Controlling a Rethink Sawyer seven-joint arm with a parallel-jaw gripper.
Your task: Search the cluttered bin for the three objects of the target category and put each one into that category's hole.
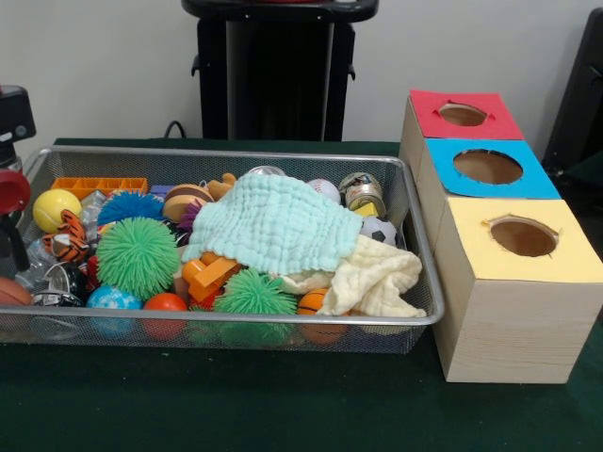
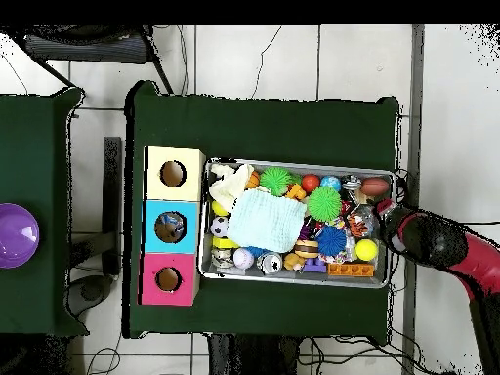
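**Arm at bin's end, gripper state unreadable**

Bin, silver wire mesh tray with thick rim, sits on the green table, packed full. Just beside its right end in the front view stand three wooden boxes in a row: red-topped box farthest back, blue-topped box in the middle, yellow-topped box nearest the camera. Each has one round hole in the top.

Contents seen from the front: mint green cloth draped over the middle of the pile, cream cloth crumpled to its right against the front rim. Large green spiky ball left of centre, a smaller green spiky ball at the front, blue spiky ball behind. Yellow ball at the far left, orange block tray along the back wall, soccer ball right of the mint cloth, small tin can at the back right. Orange basketball at the front rim, partly under the cream cloth.

Gripper: in the overhead view the red and black arm comes in from the right and its end sits at the bin's right short edge, over or just past the rim; cannot tell which. That is the end away from the boxes. In the front view only a red and black part shows at the left edge. Fingers not readable in either view, so cannot tell whether open, closed, or holding anything.

A purple bowl lies on a separate table to the far left overhead, well apart from the bin.
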